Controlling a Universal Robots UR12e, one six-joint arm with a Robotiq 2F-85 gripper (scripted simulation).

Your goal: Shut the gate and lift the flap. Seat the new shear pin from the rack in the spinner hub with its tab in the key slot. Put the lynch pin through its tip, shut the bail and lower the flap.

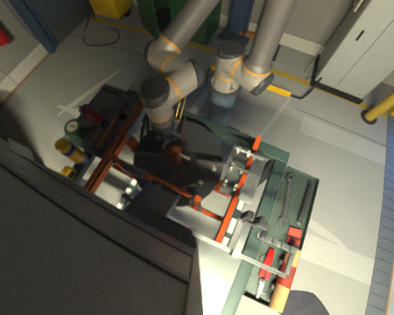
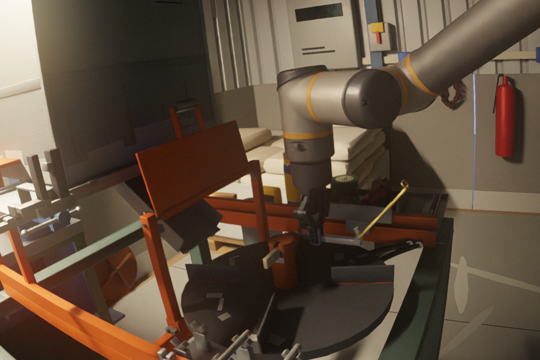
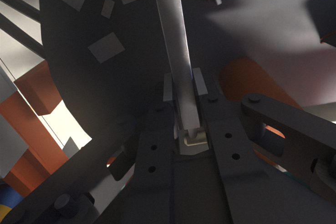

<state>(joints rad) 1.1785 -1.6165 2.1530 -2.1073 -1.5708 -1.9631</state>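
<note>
A grey steel pin (image 2: 338, 240) lies level just right of the orange spinner hub (image 2: 284, 260), which stands at the centre of the dark spinner disc (image 2: 288, 299). A pale pin end (image 2: 271, 257) sticks out of the hub's left side. A yellow wire bail (image 2: 384, 210) rises slanted from the grey pin's right end. The orange flap (image 2: 194, 164) stands raised on its posts, left of the hub. In the wrist camera the grey pin (image 3: 177, 61) runs away from the fingers, with the hub (image 3: 252, 80) to its right. My gripper (image 2: 312, 234) is closed on this grey pin.
The orange frame rail (image 2: 349, 221) runs close behind the gripper. Dark vanes (image 2: 362, 273) stand up on the disc. A rack of grey parts (image 1: 245, 171) and a green tool tray (image 1: 289, 206) with wrenches lie beyond the disc. A vice (image 2: 41, 199) stands at far left.
</note>
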